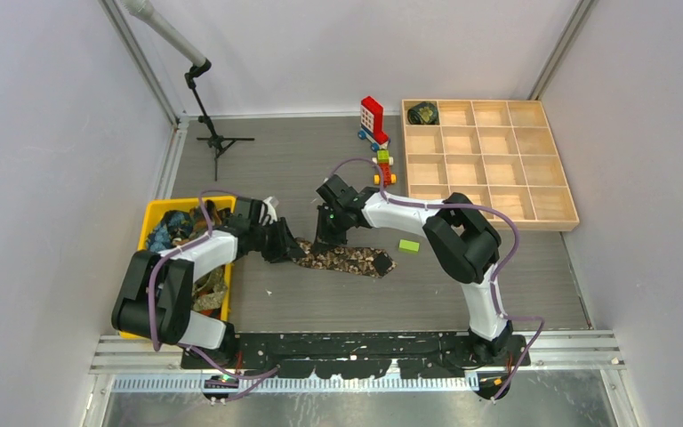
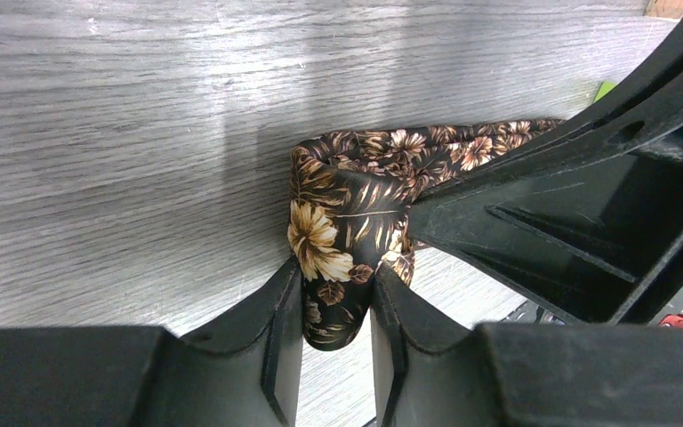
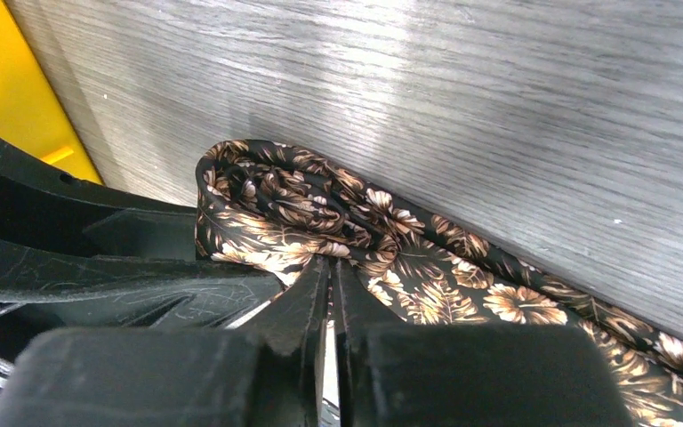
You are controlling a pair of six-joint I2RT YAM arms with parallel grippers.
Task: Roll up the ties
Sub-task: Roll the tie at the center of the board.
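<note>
A brown floral tie (image 1: 349, 260) lies on the grey table between the two arms, its wide end to the right. My left gripper (image 1: 286, 247) is shut on the tie's folded left end; in the left wrist view the fold (image 2: 345, 200) sits pinched between my left gripper's (image 2: 338, 283) fingers. My right gripper (image 1: 327, 238) is just right of it, and its jaws are closed on the bunched fabric (image 3: 320, 213) at my right gripper's (image 3: 330, 265) tips. A rolled dark tie (image 1: 423, 113) sits in the wooden tray's far-left compartment. More ties (image 1: 178, 227) fill the yellow bin.
The yellow bin (image 1: 154, 211) stands at the left, its wall also in the right wrist view (image 3: 13, 80). A wooden compartment tray (image 1: 489, 160) is at the back right. A green block (image 1: 408, 245) lies right of the tie. Toy bricks (image 1: 373, 120) and a stand (image 1: 213, 138) are at the back.
</note>
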